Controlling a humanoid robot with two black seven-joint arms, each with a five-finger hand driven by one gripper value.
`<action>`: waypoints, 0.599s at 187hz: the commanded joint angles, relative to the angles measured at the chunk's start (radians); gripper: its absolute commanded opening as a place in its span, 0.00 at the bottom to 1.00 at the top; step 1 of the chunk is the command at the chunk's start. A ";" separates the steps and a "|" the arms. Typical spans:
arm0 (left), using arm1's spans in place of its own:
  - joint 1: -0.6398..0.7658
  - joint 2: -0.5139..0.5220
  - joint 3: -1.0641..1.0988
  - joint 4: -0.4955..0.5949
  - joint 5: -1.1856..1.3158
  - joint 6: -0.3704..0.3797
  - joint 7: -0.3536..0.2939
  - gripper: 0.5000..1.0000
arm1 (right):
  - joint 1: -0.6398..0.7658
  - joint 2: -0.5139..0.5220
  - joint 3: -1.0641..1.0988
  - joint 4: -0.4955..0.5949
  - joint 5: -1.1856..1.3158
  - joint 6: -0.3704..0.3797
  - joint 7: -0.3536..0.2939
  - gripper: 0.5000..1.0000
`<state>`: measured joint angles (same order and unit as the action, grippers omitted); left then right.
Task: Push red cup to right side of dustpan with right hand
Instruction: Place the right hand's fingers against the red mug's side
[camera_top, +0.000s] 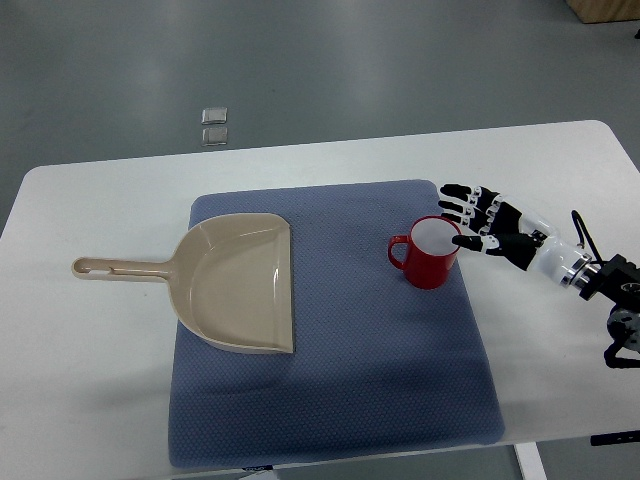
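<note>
A red cup (428, 253) with a white inside stands upright on the blue mat (380, 360), its handle pointing left. A beige dustpan (238, 283) lies on the mat's left part, handle sticking out left onto the table. The cup is to the right of the dustpan, about a hand's width away. My right hand (470, 214) comes in from the right edge, fingers spread and extended. Its fingertips (462, 241) are at the cup's right rim, touching or nearly touching. It holds nothing. The left arm does not show.
The mat lies on a white table (90, 370). Two small clear squares (214, 125) lie on the grey floor beyond the table's far edge. A wooden box corner (608, 10) shows at the top right.
</note>
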<state>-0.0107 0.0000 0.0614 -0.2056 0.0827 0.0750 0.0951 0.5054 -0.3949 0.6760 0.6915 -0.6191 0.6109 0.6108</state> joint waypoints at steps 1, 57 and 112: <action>0.000 0.000 0.000 0.000 0.000 0.000 0.000 1.00 | -0.008 0.004 0.002 0.000 -0.001 0.000 0.000 0.87; 0.000 0.000 0.000 0.000 0.000 0.000 0.000 1.00 | -0.027 0.016 0.000 0.000 -0.001 0.000 0.000 0.87; 0.000 0.000 0.001 0.000 0.000 0.000 0.000 1.00 | -0.051 0.025 0.000 0.000 -0.002 0.000 0.000 0.87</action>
<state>-0.0108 0.0000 0.0614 -0.2056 0.0828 0.0751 0.0951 0.4600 -0.3730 0.6758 0.6918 -0.6212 0.6109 0.6109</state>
